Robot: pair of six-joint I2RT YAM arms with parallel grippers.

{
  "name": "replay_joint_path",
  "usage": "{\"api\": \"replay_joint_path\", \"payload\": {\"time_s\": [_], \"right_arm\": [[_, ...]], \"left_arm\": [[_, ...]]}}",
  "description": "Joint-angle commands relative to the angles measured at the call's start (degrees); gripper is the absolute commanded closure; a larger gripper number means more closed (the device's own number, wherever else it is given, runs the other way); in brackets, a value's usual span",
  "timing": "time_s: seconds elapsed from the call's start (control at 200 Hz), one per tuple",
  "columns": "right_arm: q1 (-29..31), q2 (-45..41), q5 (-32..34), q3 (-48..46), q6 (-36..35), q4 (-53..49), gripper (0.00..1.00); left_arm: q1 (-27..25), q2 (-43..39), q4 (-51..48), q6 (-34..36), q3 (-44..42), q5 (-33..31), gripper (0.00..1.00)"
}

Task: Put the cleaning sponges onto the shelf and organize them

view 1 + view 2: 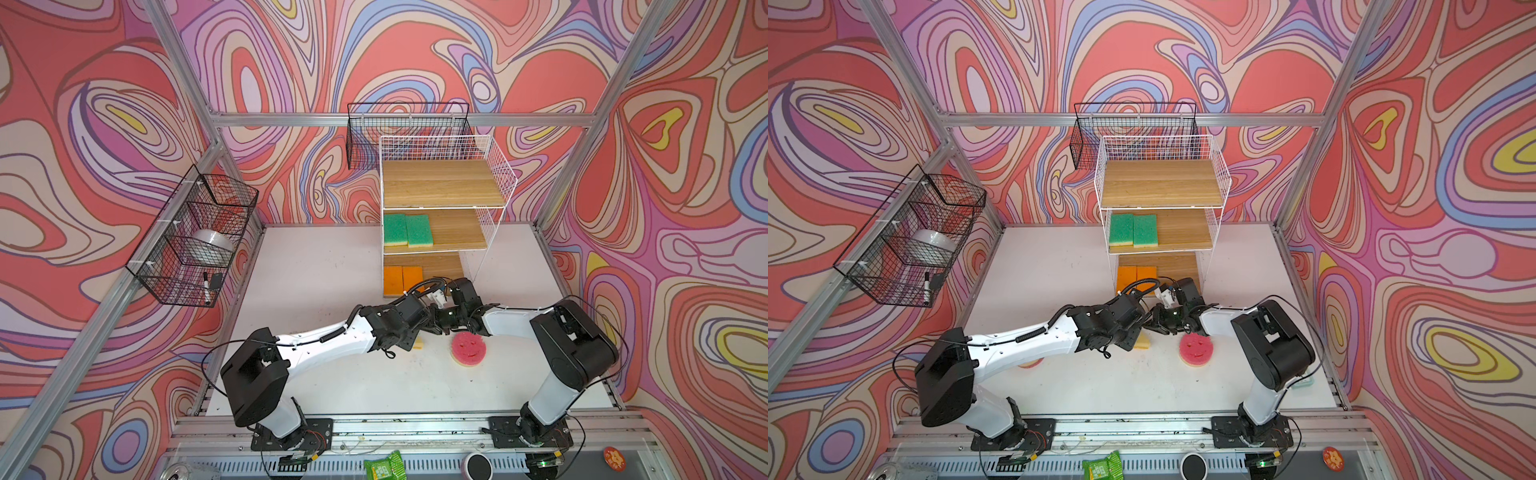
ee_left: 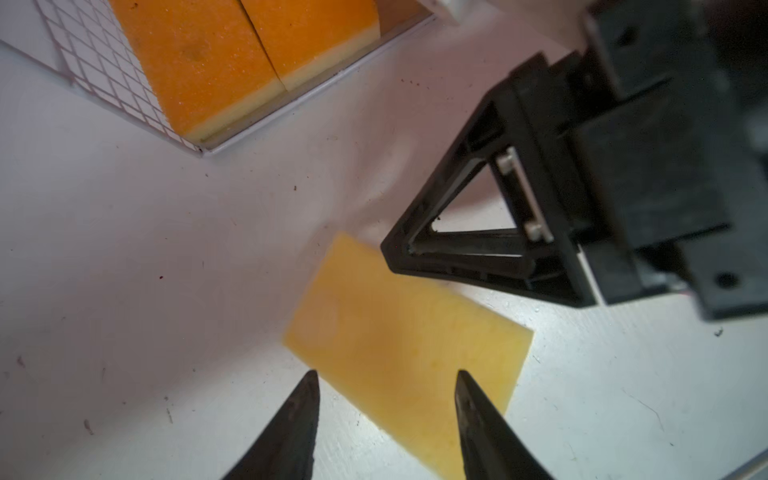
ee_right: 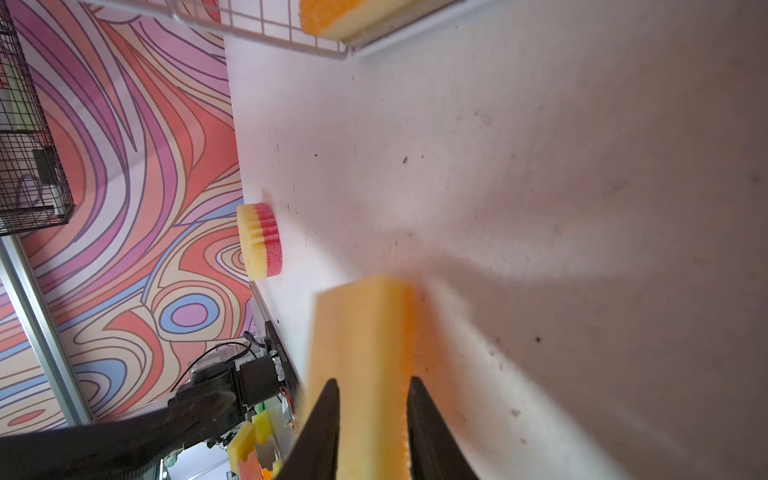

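Your right gripper [image 3: 372, 386] pinches an orange-backed sponge [image 3: 361, 324] (yellow side up) by the shelf [image 1: 440, 183]; left gripper [image 2: 386, 374] hovers over it, jaws apart.

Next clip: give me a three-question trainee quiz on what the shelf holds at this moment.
1. True or false: the top board of the shelf holds a sponge.
2. The green sponges lie on which board? A top, B middle, C bottom.
3. Counting the green sponges and the orange sponges, how many sponges are on the shelf altogether?
Key: 1 false; 2 B; 3 four.
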Motion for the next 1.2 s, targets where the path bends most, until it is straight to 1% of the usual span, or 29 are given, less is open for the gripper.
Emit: {"api": "replay_joint_path", "payload": {"time_s": [0.0,0.15,0.235,0.26,0.315,0.375,0.441,0.491,0.571,0.716,0.851,0.901,0.921,1.001,1.071,1.197], "right_arm": [[0.51,0.72,-0.45,1.08,1.09,3.03,0.71],[0.51,0.03,0.40,1.19,-0.14,0.87,0.71],[0.51,-0.91,1.30,1.17,-1.01,-0.85,0.70],[0.53,-1.26,1.70,1.25,-1.49,-1.59,0.67],[0.51,-2.12,2.58,1.98,-3.28,-4.51,0.55],[0.51,-3.47,3.99,2.99,-5.81,-8.72,0.43],[0.53,-5.52,6.29,4.26,-8.94,-13.54,0.30],[0.55,-7.24,8.21,5.15,-11.07,-17.70,0.23],[0.51,-9.44,11.06,6.60,-14.39,-24.15,0.17],[0.54,-14.14,13.83,6.23,-16.58,-31.52,0.14],[0.61,-18.94,13.35,3.60,-14.92,-32.99,0.14],[0.85,-19.82,12.96,2.56,-14.00,-32.75,0.14],[0.98,-20.21,12.58,1.97,-13.55,-32.42,0.14],[2.52,-21.02,11.37,0.38,-11.88,-30.95,0.13],[4.04,-20.82,12.31,-0.07,-11.34,-30.89,0.12],[4.81,-18.50,12.89,-0.57,-10.44,-30.01,0.12]], "left_arm": [[0.02,-0.92,1.01,-0.95,-0.75,1.22,0.46],[0.02,-0.56,1.48,-1.03,-0.72,1.25,0.46],[0.06,-0.79,1.06,-1.56,-0.74,0.20,0.46],[0.10,-1.15,0.96,-1.79,-0.93,-0.22,0.46],[0.79,-2.45,1.41,-2.78,-1.93,-0.01,0.45],[2.78,-4.60,2.59,-4.37,-4.13,2.60,0.44],[5.67,-7.85,4.49,-6.00,-7.37,5.87,0.40],[7.69,-10.46,5.67,-6.70,-9.91,8.36,0.39],[9.68,-13.60,6.19,-7.35,-12.58,10.73,0.38],[10.93,-14.62,7.26,-7.96,-15.41,14.05,0.38],[12.03,-13.46,12.84,-10.02,-19.45,18.54,0.40],[12.36,-12.67,13.43,-10.20,-20.67,20.02,0.41],[12.46,-12.38,15.42,-10.26,-21.12,20.36,0.41],[12.91,-11.71,17.64,-10.76,-22.88,21.62,0.41],[13.66,-11.46,20.08,-11.48,-24.43,23.03,0.40],[14.78,-10.53,23.82,-12.45,-26.22,25.75,0.39]]}}
